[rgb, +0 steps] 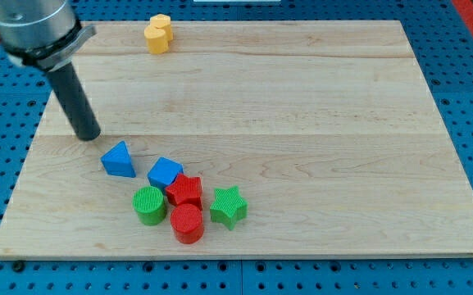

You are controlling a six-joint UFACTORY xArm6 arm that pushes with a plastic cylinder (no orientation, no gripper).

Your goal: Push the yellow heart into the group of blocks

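My tip (88,135) rests on the wooden worktop (318,123), left of the blue triangular block (119,159); no gripper exists. The yellow heart block (159,34) sits far, well apart from the near group.

Pale wooden board (318,106) carries yellow heart (159,34) at top edge; blue triangle (119,159), blue cube (165,172), red star (185,191), green cylinder (149,205), red cylinder (188,224), green star (228,206) clustered near bottom.
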